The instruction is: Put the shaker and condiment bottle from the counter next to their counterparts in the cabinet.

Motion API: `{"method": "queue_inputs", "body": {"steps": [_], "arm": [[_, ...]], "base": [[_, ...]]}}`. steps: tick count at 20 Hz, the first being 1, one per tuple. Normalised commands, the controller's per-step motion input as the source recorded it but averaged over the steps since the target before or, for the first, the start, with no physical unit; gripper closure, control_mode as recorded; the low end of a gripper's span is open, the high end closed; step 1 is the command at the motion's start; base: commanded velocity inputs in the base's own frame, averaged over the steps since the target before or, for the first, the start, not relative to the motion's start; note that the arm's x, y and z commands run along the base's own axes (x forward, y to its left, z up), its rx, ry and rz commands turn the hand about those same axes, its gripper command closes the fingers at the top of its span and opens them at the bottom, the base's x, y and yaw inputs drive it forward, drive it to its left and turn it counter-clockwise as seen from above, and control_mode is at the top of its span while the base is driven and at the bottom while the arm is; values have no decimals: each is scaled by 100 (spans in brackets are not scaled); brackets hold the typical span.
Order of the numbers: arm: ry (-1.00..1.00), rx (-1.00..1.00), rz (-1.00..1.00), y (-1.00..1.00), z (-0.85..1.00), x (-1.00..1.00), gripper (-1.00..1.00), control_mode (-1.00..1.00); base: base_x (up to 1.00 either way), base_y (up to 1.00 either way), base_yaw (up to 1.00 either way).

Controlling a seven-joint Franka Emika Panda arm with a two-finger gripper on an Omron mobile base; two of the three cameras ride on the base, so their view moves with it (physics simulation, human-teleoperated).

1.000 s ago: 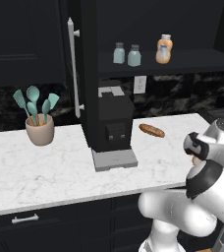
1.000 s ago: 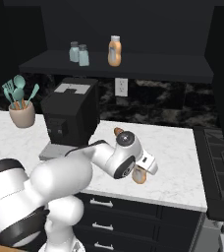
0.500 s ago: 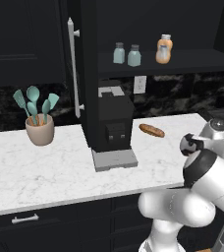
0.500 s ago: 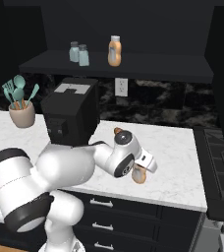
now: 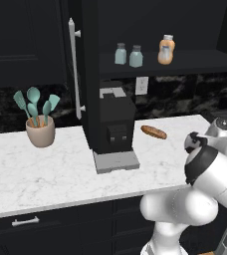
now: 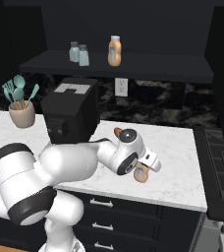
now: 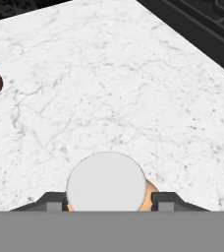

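The condiment bottle [image 7: 106,183], orange with a pale grey cap, stands on the white counter [image 7: 109,74] near its front edge. My gripper [image 7: 109,201] reaches down over it with a fingertip pressed against each side, shut on it. From the right base view the gripper [image 6: 146,166] hangs over the orange bottle [image 6: 142,174]. On the cabinet shelf [image 5: 185,62] a blue-grey shaker [image 5: 136,56] stands beside a greener teal shaker [image 5: 120,53], with a second orange bottle [image 5: 166,49] to their right.
A black coffee machine [image 5: 113,130] sits mid-counter under the shelf, and a brown bread roll [image 5: 153,132] lies right of it. A pot of teal utensils [image 5: 40,130] stands at the left. The cabinet door [image 5: 88,74] with its white bar handle hangs open. A dark stove [image 6: 222,157] borders the counter's right end.
The jaws have stayed shut on the bottle's sides. The arm has shifted slightly; the bottle has shifted slightly with it.
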Motion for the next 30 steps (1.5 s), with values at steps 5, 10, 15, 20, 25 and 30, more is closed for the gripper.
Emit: {"method": "queue_inputs", "body": {"steps": [5, 10, 15, 20, 25, 30], "arm": [[-2, 0, 1, -7, 0, -4, 100, -100], [-9, 0, 3, 0, 22, -1, 100, -100], [-10, 0, 4, 0, 35, 0, 100, -100], [-7, 0, 4, 2, 31, 0, 100, -100], [-6, -1, 4, 8, 36, 0, 100, -100], [-6, -5, 3, 19, 40, 0, 100, -100]], "base": [[0, 0, 0], [0, 0, 0], [0, 0, 0], [0, 0, 0], [0, 0, 0], [0, 0, 0]]}}
